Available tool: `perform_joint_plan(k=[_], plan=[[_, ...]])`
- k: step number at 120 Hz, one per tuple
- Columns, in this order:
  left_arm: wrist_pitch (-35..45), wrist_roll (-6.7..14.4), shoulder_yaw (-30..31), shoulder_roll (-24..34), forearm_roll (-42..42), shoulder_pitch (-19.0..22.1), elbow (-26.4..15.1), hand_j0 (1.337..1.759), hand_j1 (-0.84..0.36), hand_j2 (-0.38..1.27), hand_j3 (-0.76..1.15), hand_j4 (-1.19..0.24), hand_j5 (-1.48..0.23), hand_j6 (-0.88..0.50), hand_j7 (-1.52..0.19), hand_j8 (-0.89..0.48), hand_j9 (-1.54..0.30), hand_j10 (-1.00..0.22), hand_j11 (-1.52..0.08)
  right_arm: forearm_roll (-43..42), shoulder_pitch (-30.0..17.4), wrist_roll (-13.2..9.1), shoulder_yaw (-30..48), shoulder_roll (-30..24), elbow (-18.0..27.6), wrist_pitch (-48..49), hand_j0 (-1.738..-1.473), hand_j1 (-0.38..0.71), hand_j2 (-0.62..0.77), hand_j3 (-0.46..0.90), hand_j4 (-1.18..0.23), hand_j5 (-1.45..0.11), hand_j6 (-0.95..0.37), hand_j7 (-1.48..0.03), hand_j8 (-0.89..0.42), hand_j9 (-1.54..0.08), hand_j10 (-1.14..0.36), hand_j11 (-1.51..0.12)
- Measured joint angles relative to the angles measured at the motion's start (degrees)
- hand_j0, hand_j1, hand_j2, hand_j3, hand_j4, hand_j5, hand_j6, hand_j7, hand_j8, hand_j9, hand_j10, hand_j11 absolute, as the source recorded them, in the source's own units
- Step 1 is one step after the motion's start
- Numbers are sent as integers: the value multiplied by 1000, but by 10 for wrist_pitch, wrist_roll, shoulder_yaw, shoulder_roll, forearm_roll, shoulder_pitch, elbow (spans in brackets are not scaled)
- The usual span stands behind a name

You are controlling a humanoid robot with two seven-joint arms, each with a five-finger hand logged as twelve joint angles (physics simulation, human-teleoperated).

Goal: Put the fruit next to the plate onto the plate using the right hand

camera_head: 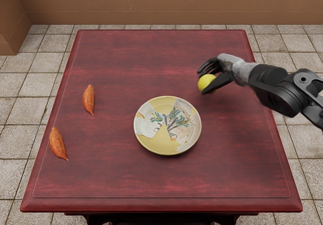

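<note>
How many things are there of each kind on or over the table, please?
orange pieces: 2
yellow fruit, held in the right hand: 1
plate: 1
Total: 4

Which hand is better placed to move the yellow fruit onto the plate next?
Right. The right hand grips the yellow fruit, just beyond the upper right edge of the plate. No left arm shows in the head view.
</note>
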Motion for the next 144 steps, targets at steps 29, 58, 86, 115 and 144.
perform_joint_plan(k=[29,58,86,115,144], plan=[[0,0,0,0,0,1,0,1658,349,0,0,0,0,0,0,0,0,0,0,40,-53,0,112,-14,-2,101,-1657,316,295,1,-685,-973,-506,-927,-283,-977,-379,-954],[0,0,0,0,0,0,0,1658,349,0,0,0,0,0,0,0,0,0,0,74,-65,0,127,-7,4,165,-1657,325,301,1,-688,-980,-498,-931,-271,-981,-374,-948],[0,0,0,0,0,1,0,1658,349,0,0,0,0,0,0,0,0,0,0,82,-88,0,124,10,24,197,-1657,297,248,1,-686,-984,-503,-932,-274,-974,-379,-962],[0,0,0,0,0,1,0,1658,349,0,0,0,0,0,0,0,0,0,0,83,-102,0,113,39,26,207,-1657,288,234,1,-685,-989,-511,-933,-281,-977,-374,-965],[0,0,0,0,0,0,0,1658,349,0,0,0,0,0,0,0,0,0,0,82,-104,0,105,57,26,205,-1657,246,180,0,-626,-891,-512,-847,-304,-879,-383,-873]])
